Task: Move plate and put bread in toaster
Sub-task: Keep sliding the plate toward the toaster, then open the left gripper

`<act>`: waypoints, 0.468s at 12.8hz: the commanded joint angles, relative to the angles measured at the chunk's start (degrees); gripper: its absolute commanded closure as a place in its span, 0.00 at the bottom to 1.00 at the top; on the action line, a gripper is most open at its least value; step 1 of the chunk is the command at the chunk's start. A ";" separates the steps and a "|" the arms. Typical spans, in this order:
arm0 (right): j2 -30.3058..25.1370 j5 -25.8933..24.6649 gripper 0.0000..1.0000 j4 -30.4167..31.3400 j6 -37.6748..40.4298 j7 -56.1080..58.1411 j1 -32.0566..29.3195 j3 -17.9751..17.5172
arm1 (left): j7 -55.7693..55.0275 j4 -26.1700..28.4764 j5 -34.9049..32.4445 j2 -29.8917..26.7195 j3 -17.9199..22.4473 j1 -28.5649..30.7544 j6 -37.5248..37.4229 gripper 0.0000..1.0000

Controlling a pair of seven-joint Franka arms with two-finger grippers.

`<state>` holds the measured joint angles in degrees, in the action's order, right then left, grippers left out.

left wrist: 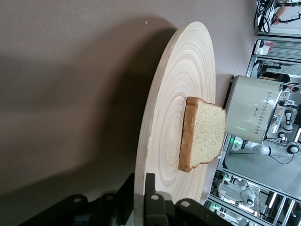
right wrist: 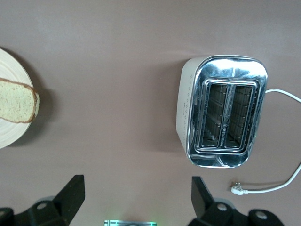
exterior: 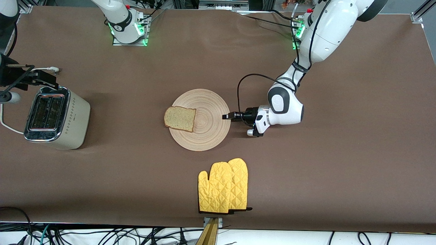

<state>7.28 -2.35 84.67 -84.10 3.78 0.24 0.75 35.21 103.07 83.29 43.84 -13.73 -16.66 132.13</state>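
The round wooden plate (exterior: 207, 132) (left wrist: 183, 70) lies tilted at the table's middle. The bread (exterior: 180, 118) (left wrist: 204, 132) rests on it, at the rim toward the right arm's end and overhanging slightly. My left gripper (exterior: 226, 116) (left wrist: 140, 181) is low at the plate's rim toward the left arm's end, shut on that rim with one finger above and one below. The cream toaster (exterior: 73, 119) (right wrist: 225, 117) stands at the right arm's end, both slots empty. My right gripper (right wrist: 136, 188) hovers open over the bare table beside the toaster, holding nothing.
A pair of yellow oven mitts (exterior: 223, 186) lies near the table's front edge, nearer to the camera than the plate. The toaster's white cord (right wrist: 282, 94) trails on the table and ends in a loose plug (right wrist: 237, 189).
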 commanded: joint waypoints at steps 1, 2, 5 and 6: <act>0.37 0.33 0.00 -1.18 1.92 0.79 0.29 -0.04 | 2.15 -1.29 2.58 -0.07 1.07 -0.66 -0.65 0.54; 0.63 0.41 0.00 -0.92 1.92 0.79 0.29 -0.04 | 2.06 -1.29 3.01 -0.51 1.25 -0.57 -0.65 0.43; 2.73 1.73 0.00 -0.04 1.05 -0.26 1.07 -0.13 | 1.01 1.07 3.55 -4.89 1.95 0.48 -0.74 0.00; 3.61 4.17 0.00 0.84 0.52 -0.78 1.25 -0.13 | 0.83 2.48 3.20 -6.73 1.95 1.62 -0.74 0.00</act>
<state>9.40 -0.95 84.91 -83.20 3.73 0.98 0.72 35.50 101.98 84.63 41.98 -12.25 -16.28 132.06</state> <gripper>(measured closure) 0.000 0.317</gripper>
